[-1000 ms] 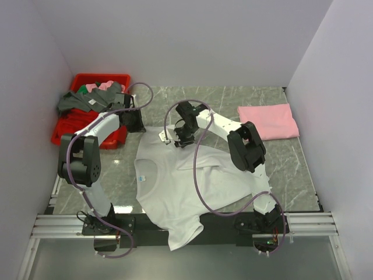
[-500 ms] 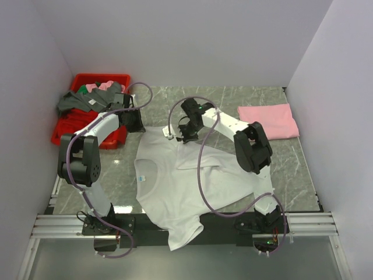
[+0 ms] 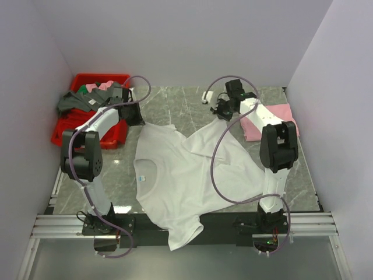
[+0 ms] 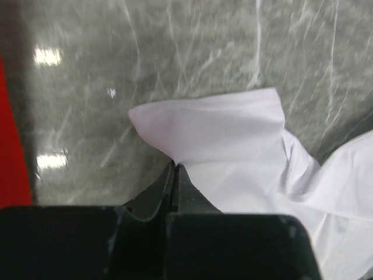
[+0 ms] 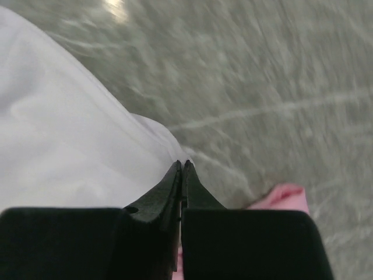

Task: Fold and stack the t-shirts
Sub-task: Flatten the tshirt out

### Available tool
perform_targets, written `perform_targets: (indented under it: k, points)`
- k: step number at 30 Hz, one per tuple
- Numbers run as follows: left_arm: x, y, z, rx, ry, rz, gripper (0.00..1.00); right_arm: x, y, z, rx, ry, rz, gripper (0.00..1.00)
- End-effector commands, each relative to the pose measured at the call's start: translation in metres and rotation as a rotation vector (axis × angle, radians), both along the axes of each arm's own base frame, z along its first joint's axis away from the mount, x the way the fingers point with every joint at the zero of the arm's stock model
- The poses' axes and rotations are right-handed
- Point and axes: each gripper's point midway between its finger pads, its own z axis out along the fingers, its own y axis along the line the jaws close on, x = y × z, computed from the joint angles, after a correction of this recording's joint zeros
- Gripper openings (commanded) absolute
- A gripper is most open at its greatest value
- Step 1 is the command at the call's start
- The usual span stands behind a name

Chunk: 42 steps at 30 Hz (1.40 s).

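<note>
Left fingers (image 4: 177, 177) are pinched on a sleeve of the plain white cloth t-shirt (image 3: 175, 181). Right fingers (image 5: 185, 170) clamp its other edge, beside the folded pale pink t-shirt (image 3: 289, 112).

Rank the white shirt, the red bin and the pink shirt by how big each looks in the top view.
1. White shirt, clearly the largest, spread across the table.
2. Red bin, partly covered by clothes.
3. Pink shirt, the smallest as seen, though the right arm hides part of it.
</note>
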Motion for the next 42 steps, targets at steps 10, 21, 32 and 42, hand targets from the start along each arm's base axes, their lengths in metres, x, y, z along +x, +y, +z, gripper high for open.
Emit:
perform_targets:
  k: [10,21,32,42]
  points:
    - [0.066,0.026,0.005,0.125,-0.072,0.103,0.00,0.067,-0.086,-0.015,-0.044,-0.043,-0.533,0.00]
    - [0.101,0.048,-0.001,0.213,-0.107,0.177,0.00,0.081,-0.100,-0.025,-0.040,-0.033,-0.660,0.00]
    - [0.120,0.039,-0.005,0.211,-0.110,0.099,0.00,0.087,-0.095,-0.010,0.044,-0.056,-0.694,0.00]
    - [0.085,0.005,0.050,0.058,-0.293,-0.071,0.00,0.074,-0.079,-0.012,0.113,0.004,-0.647,0.00]
